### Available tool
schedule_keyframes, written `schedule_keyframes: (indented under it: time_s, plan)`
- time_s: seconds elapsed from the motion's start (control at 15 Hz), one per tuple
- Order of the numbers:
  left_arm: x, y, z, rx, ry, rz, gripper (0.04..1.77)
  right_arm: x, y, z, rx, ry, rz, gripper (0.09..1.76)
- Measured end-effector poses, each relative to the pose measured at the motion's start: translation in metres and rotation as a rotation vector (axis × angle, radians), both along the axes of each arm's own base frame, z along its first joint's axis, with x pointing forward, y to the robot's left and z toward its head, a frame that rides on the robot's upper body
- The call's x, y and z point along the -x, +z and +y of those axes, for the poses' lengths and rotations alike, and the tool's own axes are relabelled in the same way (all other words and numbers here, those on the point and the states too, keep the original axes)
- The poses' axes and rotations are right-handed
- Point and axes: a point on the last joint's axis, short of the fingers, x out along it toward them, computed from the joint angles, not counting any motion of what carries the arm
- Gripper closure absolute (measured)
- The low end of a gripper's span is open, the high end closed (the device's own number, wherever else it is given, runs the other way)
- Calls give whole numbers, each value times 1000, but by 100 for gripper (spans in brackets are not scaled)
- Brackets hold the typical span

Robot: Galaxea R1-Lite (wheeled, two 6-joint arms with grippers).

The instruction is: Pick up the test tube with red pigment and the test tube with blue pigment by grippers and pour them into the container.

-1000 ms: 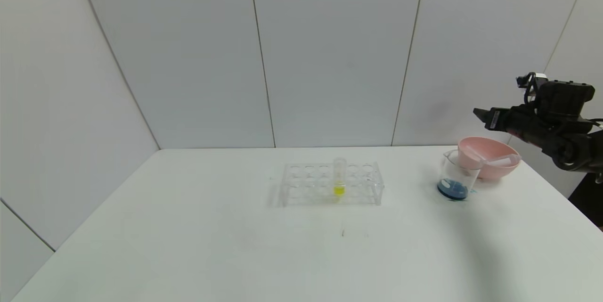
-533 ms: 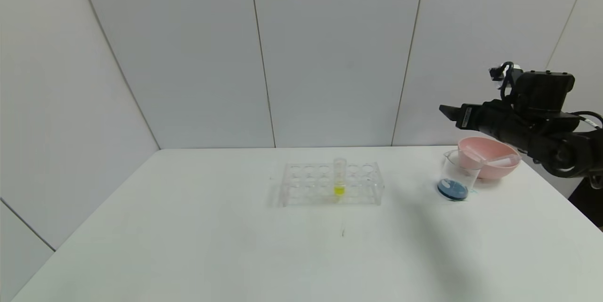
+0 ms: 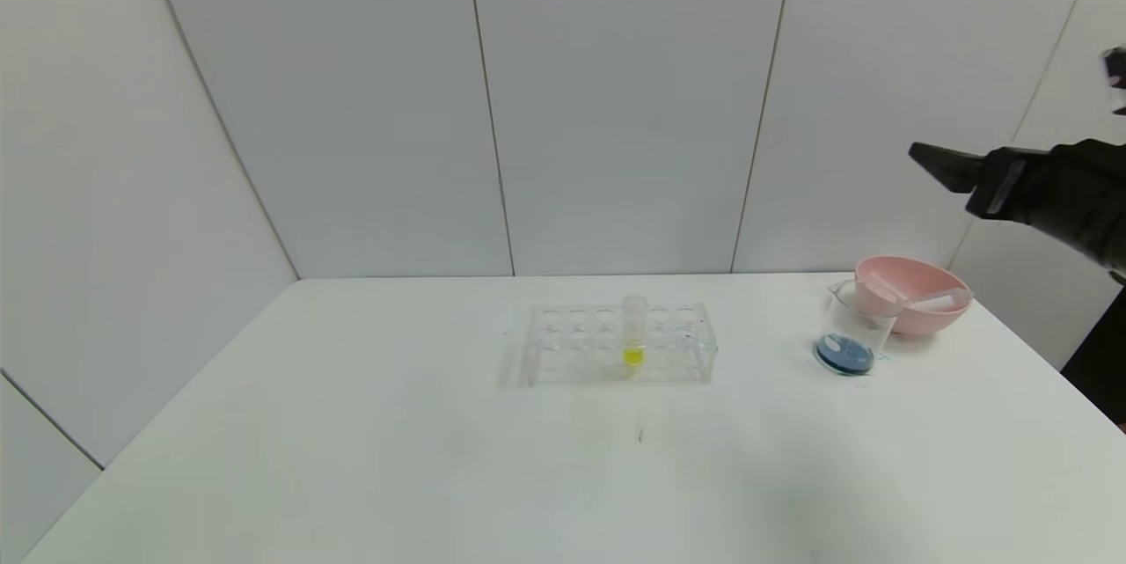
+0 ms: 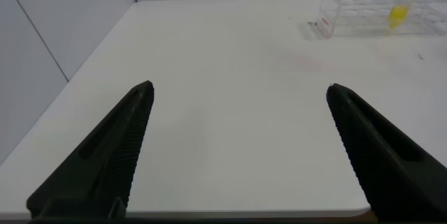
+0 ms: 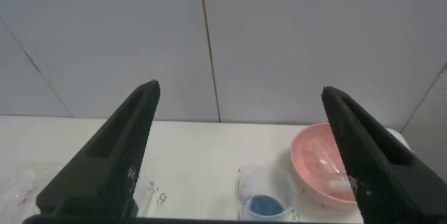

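Observation:
The container (image 3: 849, 331), a small clear beaker, stands at the table's right with dark blue liquid in its bottom; it also shows in the right wrist view (image 5: 269, 190). No tube with red or blue liquid is in view; two clear tubes (image 3: 934, 299) lie in the pink bowl (image 3: 919, 322). My right gripper (image 3: 924, 156) is high above and to the right of the bowl, open and empty, its jaws wide apart in its wrist view (image 5: 239, 88). My left gripper (image 4: 239, 86) is open and empty over the table's near left part, outside the head view.
A clear tube rack (image 3: 616, 344) stands mid-table with one yellow-liquid tube (image 3: 634, 332) upright in it; both show in the left wrist view, rack (image 4: 356, 8) and tube (image 4: 399, 11). The pink bowl (image 5: 311, 165) touches the beaker's far right side. Grey walls close the back.
My right gripper first reached left well above the beaker, then rose and drew back to the right. The beaker, bowl and rack have not moved.

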Motion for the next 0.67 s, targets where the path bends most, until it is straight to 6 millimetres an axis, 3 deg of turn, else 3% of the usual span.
schedule_keyframes:
  time_s: [0.33, 0.67]
  plan:
    - [0, 0, 0, 0, 0, 0, 5, 111, 29, -6, -4, 16, -203, 17]
    - [0, 0, 0, 0, 0, 0, 5, 218, 15, -9, 2, 61, -318, 15]
